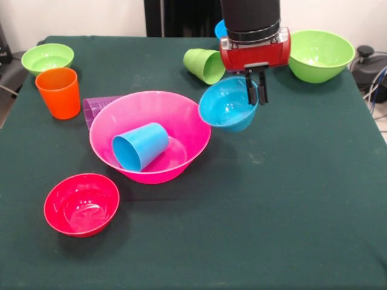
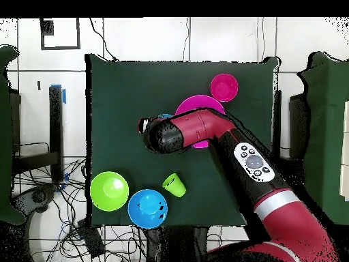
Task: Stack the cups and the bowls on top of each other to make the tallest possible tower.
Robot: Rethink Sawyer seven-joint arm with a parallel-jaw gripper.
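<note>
Front view shows me the red and black gripper (image 1: 257, 90) just right of the frame's centre, near the top, with its two dark fingers close together and pinching the right rim of the small light blue glossy plastic bowl (image 1: 228, 104). This bowl hangs tilted, its mouth turned toward the camera, and I judge it is lifted off the dark green table cloth (image 1: 290, 199), because only one rim point is held and the rest droops. It is just beside the right rim of the very large pink plastic bowl (image 1: 151, 136), which sits at the centre and serves as base of the tower. Inside the pink bowl a light blue ribbed plastic cup (image 1: 139, 146) lies on its side, so nothing is really stacked yet, in my opinion. A purple plastic cup (image 1: 95, 109) lies behind the pink bowl's left rim, mostly hidden, and an orange plastic cup (image 1: 58, 92) stands upright at the left. A light green plastic cup (image 1: 205, 65) lies tipped over near the top centre. The small red plastic bowl (image 1: 81, 203) is at lower left, the small green bowl (image 1: 47, 58) at upper left, the medium green bowl (image 1: 320, 54) at upper right. In the overhead view the arm (image 2: 204, 129) covers the held bowl, and the medium blue bowl (image 2: 147, 207) is at lower left.
</note>
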